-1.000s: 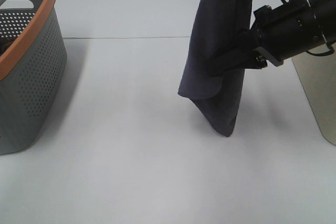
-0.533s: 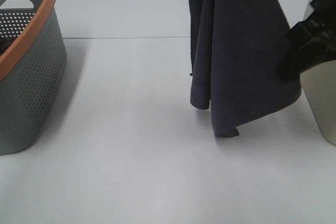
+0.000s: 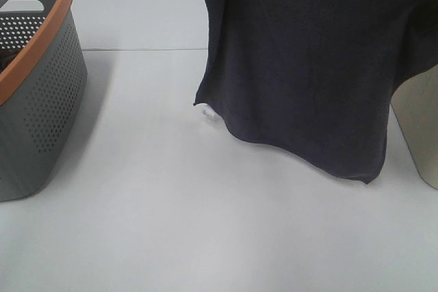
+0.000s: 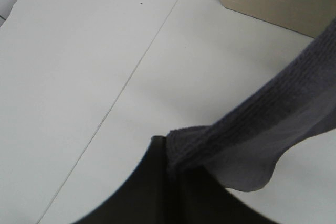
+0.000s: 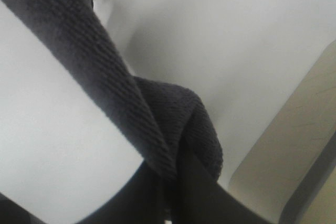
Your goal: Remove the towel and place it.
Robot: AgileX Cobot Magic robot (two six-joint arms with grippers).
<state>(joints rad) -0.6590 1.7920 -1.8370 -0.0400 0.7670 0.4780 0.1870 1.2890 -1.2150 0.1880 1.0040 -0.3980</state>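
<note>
Towel (image 3: 308, 66): dark navy-grey terry cloth, hanging spread out wide in the upper right of the high frame, with its top cut off by the frame edge. The bottom hem slopes down towards the right. I cannot tell whether the lowest corner touches the bench.
Tag (image 3: 209, 113): small and white, at the towel's lower left corner.
Left gripper (image 4: 168, 166): pinching one edge of the towel, and the cloth runs away from it in a stretched band.
Right gripper (image 5: 170, 182): pinching a bunched fold of the towel.
Bench (image 3: 171, 223): white, with a thin seam across the upper part of the high frame.
Basket (image 3: 41, 100): grey and perforated, with an orange rim, at the left edge and well apart from the towel.
Bin (image 3: 417, 128): beige, at the right edge, with the towel partly in front of it.
</note>
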